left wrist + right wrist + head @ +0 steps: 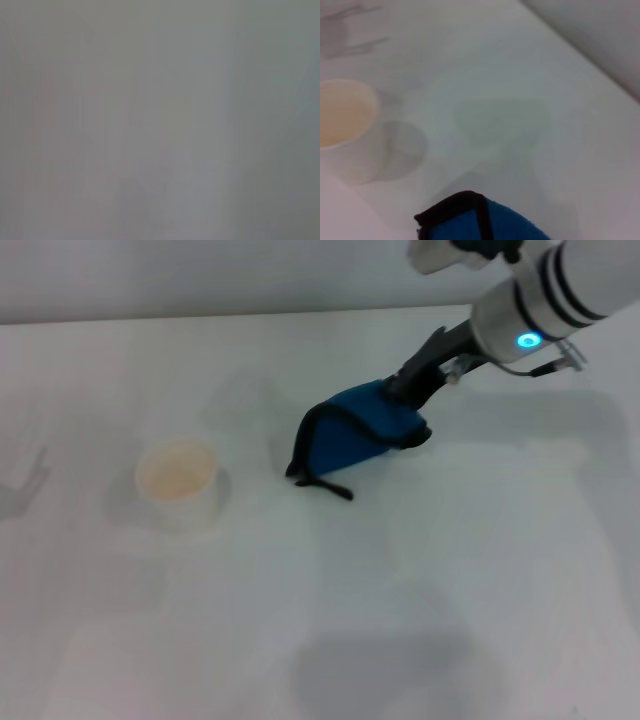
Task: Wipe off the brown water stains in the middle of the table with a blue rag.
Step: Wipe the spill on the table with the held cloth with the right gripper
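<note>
One soft blue rag (362, 433), black-edged and folded into a wedge, its lower edge above the smooth white bench (420, 580); its upper end is clamped in my right pincer (408, 390), which reaches in from the far right. One white paper cup (180, 483), round, beige inside, upright, left of the rag and apart from it. In the right wrist view a faint, pale, irregular patch, a shadow (502, 122), lies on the bench beyond the rag's black corner. My left pincer appears nowhere; its wrist view is blank grey.
</note>
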`<action>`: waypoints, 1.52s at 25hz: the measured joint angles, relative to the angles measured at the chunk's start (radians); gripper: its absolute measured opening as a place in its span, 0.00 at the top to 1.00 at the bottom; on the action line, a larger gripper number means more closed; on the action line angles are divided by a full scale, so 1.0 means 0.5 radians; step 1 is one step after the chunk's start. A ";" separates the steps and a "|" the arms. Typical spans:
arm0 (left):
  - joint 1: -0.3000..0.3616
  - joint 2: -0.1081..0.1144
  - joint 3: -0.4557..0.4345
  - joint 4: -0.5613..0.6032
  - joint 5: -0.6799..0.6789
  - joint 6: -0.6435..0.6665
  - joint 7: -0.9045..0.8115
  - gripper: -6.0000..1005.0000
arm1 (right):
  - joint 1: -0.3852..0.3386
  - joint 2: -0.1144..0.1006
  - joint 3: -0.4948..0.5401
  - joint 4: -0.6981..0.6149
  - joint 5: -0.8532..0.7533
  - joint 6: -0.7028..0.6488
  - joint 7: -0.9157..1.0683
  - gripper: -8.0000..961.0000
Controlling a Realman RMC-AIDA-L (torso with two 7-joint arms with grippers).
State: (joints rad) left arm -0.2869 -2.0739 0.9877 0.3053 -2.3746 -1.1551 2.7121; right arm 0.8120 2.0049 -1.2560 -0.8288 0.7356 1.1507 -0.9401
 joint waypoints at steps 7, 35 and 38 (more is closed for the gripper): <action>-0.009 0.000 0.004 0.000 0.000 0.045 0.002 0.13 | -0.329 0.014 0.182 -0.298 0.109 -0.044 -0.215 0.97; -0.055 0.006 -0.003 0.018 0.000 0.102 0.028 0.13 | -0.826 -0.005 0.445 -0.106 0.941 -0.024 -1.099 0.96; -0.055 0.006 -0.003 0.018 0.000 0.102 0.028 0.13 | -0.853 -0.006 0.526 -0.079 0.938 -0.039 -1.133 0.96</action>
State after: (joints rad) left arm -0.3144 -2.0708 0.9864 0.3144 -2.3746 -1.1040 2.7263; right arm 0.3856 2.0019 -0.9928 -0.8684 1.2046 1.1312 -1.5066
